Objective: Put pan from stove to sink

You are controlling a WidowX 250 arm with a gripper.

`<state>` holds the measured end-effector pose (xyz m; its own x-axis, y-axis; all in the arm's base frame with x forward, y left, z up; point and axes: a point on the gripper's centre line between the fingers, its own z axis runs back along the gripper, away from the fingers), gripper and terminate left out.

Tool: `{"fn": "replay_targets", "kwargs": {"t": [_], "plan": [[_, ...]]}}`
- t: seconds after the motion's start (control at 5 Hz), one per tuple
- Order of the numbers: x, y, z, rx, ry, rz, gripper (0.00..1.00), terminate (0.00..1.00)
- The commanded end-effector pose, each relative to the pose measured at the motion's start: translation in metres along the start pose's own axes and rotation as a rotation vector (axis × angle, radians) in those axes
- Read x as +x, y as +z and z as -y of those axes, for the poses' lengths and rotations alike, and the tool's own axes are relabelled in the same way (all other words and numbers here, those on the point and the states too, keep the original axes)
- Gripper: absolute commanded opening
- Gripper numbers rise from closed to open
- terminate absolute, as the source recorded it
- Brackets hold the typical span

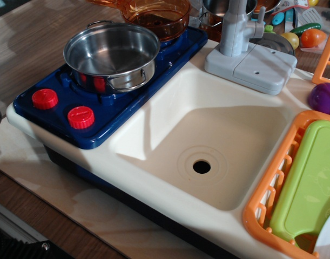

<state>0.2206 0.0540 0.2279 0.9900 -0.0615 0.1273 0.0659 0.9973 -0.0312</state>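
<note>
The pan sits on the stove, left of the sink.

Pan: polished steel, mirror-glossy, wire handles. Stove: dark blue glossy plastic, red plastic knobs. Sink: smooth cream plastic, satin sheen. Faucet: matt grey plastic. Top centre pot: clear orange plastic. Lower right rack: orange plastic, green plastic tray. Table: wood grain, light sheen.

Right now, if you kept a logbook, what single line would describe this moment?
pan: upright on stove, front burner | sink: nothing in it, drain showing | orange pot: behind pan | gripper: not in view | step: pan not yet moved
</note>
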Motion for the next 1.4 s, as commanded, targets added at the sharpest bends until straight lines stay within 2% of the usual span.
{"fn": "replay_targets", "kwargs": {"t": [0.0,0.2,0.4,0.8,1.2], "plan": [[0.0,0.0,0.0,0.0,0.0,0.0,1.0,0.0],[0.008,-0.01,0.004,0.021,0.099,0.024,1.0,0.0],[0.018,-0.022,0.005,0.027,0.14,0.074,1.0,0.0],[0.023,-0.048,0.006,0.001,0.193,0.121,1.0,0.0],[0.021,-0.065,0.012,-0.054,0.235,0.136,1.0,0.0]]}}
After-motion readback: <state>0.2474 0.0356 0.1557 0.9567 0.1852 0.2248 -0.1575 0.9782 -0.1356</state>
